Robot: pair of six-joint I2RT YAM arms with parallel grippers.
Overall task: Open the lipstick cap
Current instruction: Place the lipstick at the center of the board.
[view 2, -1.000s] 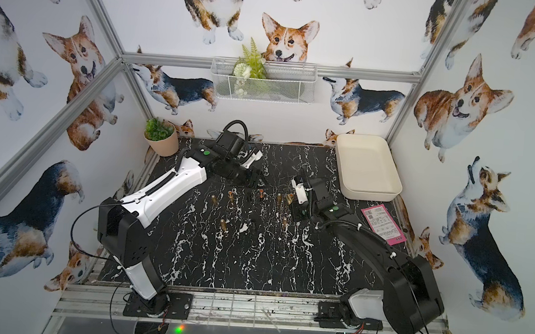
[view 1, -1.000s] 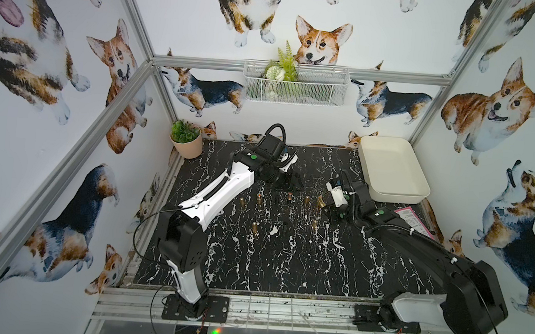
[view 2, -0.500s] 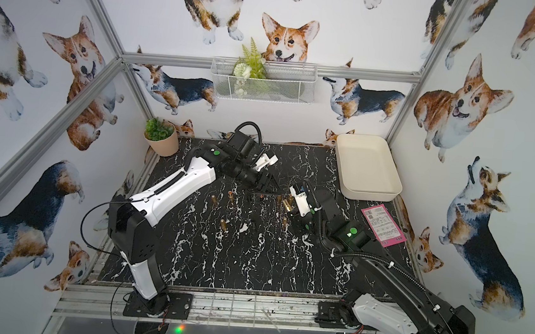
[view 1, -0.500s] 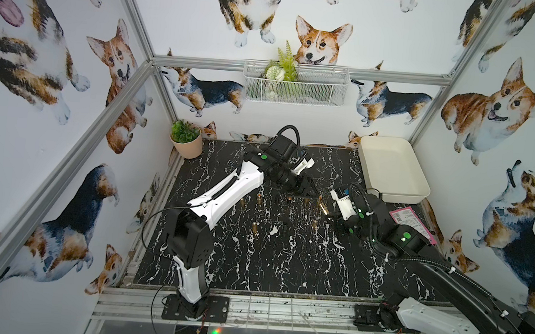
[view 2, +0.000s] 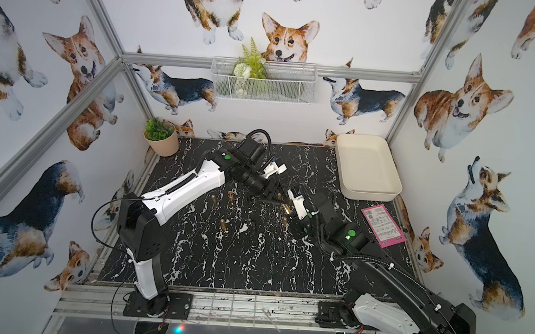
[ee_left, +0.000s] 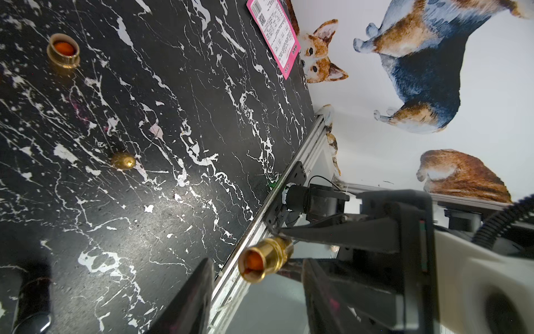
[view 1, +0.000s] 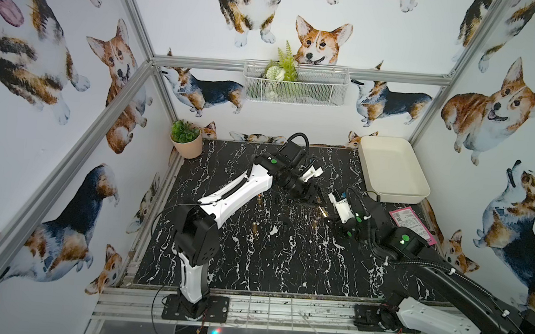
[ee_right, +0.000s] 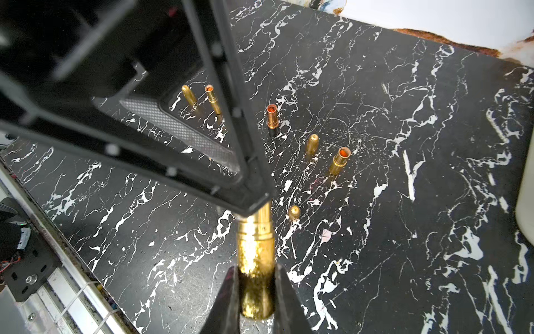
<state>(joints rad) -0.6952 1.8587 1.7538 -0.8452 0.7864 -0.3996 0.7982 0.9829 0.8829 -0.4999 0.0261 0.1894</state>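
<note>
Gold lipstick (ee_right: 255,260) clamped in right fingers (ee_right: 225,300), left fingers (ee_left: 190,295) spread apart flanking its open end

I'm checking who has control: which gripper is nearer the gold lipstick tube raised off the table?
Right. The right gripper is shut on the base of the lipstick tube. The left gripper faces its open orange end, jaws apart on either side, not gripping.

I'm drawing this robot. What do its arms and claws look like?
The left arm is mostly white with black joints; the right arm mostly black with a white base. Each wears green dot stickers and ribbed black cable. The left claw and right claw have black wedge fingers.
</note>
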